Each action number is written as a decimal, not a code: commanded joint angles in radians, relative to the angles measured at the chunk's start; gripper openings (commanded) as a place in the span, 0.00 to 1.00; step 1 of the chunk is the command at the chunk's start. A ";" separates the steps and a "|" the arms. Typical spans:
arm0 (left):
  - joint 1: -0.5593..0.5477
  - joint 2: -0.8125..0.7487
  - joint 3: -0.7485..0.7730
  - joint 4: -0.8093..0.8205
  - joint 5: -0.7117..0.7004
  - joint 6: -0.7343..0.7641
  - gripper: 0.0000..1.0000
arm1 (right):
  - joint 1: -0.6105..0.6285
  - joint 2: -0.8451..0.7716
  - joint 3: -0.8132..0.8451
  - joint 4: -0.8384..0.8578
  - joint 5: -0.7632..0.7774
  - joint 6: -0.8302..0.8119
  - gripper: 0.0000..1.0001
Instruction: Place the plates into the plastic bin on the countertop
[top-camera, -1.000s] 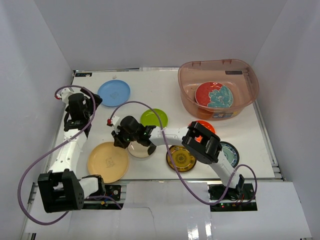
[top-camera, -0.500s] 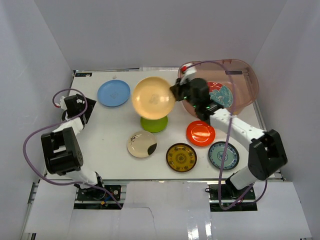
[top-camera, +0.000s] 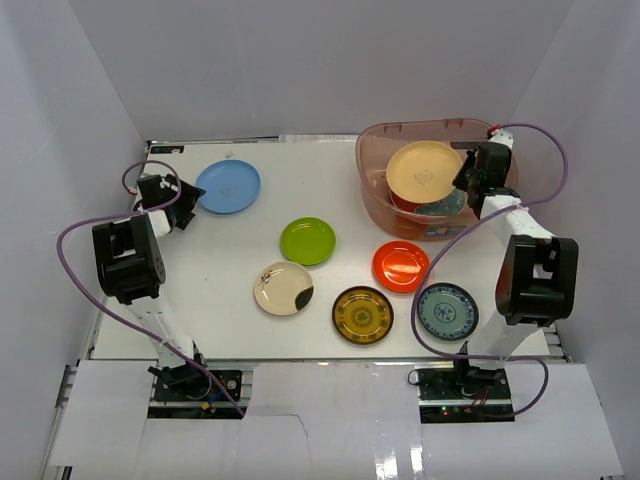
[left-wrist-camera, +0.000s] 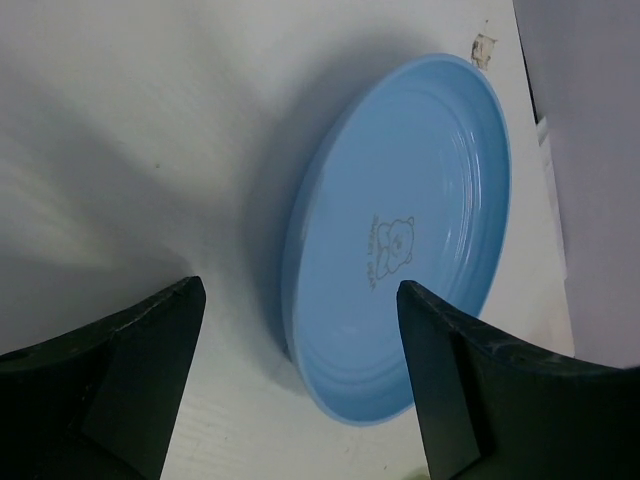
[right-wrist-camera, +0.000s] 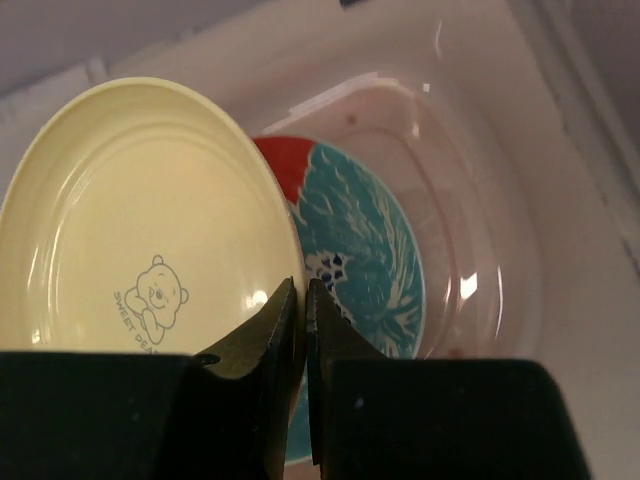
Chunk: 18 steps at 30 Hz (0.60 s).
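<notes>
Right end effector (right-wrist-camera: 303, 290) pinches the tan plate (right-wrist-camera: 150, 250) by its rim over the red flowered plate (right-wrist-camera: 370, 250) in the plastic bin (top-camera: 430, 124); left end effector (left-wrist-camera: 298, 292) gapes, light blue plate (left-wrist-camera: 420, 200) just ahead.

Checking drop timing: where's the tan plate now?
Top view, right rear: the tan plate is over the plastic bin, above the red floral plate lying in it, its edge pinched by the right arm's fingers.
</notes>
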 joint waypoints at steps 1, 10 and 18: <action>-0.041 0.035 0.065 -0.021 0.024 0.057 0.88 | -0.014 0.001 0.044 -0.011 -0.075 0.055 0.11; -0.094 0.121 0.197 -0.133 -0.092 0.099 0.49 | -0.016 -0.109 -0.008 -0.034 -0.166 0.029 0.79; -0.097 -0.018 0.107 -0.126 -0.129 0.106 0.00 | 0.114 -0.312 -0.201 0.090 -0.391 0.075 0.86</action>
